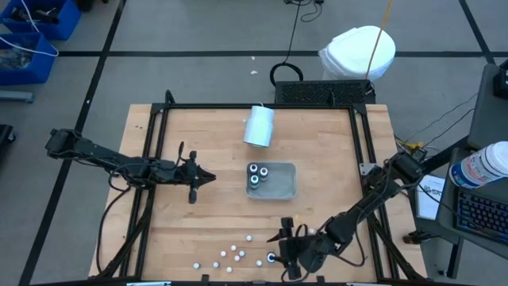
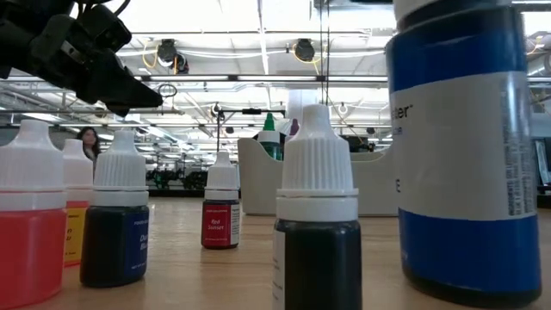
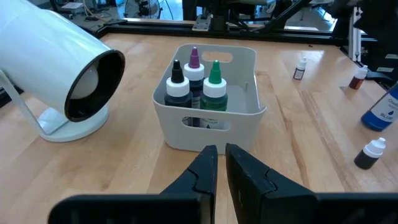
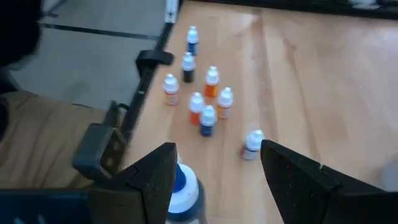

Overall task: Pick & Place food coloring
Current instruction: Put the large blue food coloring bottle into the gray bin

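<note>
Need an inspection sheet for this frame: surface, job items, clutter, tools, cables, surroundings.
Surface: wooden table inside a black frame.
Job's things: three food coloring bottles upright in the tray; loose bottles clustered near the front edge; one blue-capped bottle between the right tool's fingers, not gripped.
Clutter: white cylinder tilted on a stand behind the tray.
Grippers: left tool shut, empty, left of the tray; right tool open at the front edge.
Cables: black cable on the floor behind the table.
Surroundings: blue bins, white bag, keyboard.
</note>
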Controlling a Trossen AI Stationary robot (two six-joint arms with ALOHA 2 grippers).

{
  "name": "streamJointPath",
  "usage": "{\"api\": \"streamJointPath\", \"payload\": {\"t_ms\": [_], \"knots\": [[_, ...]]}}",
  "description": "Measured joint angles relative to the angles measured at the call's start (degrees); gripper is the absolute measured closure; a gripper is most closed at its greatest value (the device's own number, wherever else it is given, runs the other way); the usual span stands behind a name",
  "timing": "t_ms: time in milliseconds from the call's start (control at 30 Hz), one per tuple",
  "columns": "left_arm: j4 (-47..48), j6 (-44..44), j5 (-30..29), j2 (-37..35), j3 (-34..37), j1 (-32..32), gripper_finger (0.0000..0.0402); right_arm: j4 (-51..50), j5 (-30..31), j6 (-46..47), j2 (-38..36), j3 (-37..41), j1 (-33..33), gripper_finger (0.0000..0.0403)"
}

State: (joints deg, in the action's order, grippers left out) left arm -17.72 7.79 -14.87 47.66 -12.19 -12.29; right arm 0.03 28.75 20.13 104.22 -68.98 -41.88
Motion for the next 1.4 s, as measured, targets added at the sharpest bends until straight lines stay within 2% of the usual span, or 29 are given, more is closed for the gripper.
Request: {"api": "streamJointPath", "payload": {"t_ms": [133, 300, 700, 800, 933, 1000, 1067, 1200, 1400], "knots": [[-0.02, 0.07, 0.29, 0.0, 0.0, -0.05, 0.036, -0.07, 0.1, -0.01, 0.2, -0.01, -0.08, 0.0181], [-0.02, 0.11, 0.33, 0.0, 0.0, -0.11, 0.036, -1.52, 4.42, -0.19, -0.5, 0.14, -0.02, 0.0181], [0.07, 0.01, 0.42, 0.0, 0.0, -0.09, 0.036, -6.54, 5.63, -0.99, -0.79, 0.49, 1.06, 0.0181], [0.07, 0.0, 0.44, 0.0, 0.0, -0.09, 0.036, -6.7, 6.4, -1.55, -2.86, 0.37, 1.04, 0.0181], [0.17, -0.02, 0.42, 0.02, 0.0, -0.09, 0.036, -9.48, 10.48, -2.64, -7.56, 0.36, 0.87, 0.0181], [0.2, -0.09, 0.43, 0.0, 0.0, -0.09, 0.036, -8.42, 9.52, -3.81, -10.14, 0.36, 0.55, 0.0181], [0.42, -0.11, 0.42, 0.02, 0.0, -0.09, 0.036, -4.42, 4.48, -5.02, -11.24, 0.21, 0.45, 0.0181], [0.42, -0.09, 0.42, 0.02, 0.0, -0.09, 0.036, -0.01, -3.57, -5.09, -8.64, 0.21, 0.36, 0.0181], [0.57, 0.48, 0.42, 0.01, 0.0, -0.07, 0.036, -0.23, -5.02, -1.41, -2.66, 0.38, -0.29, 0.0181]]}}
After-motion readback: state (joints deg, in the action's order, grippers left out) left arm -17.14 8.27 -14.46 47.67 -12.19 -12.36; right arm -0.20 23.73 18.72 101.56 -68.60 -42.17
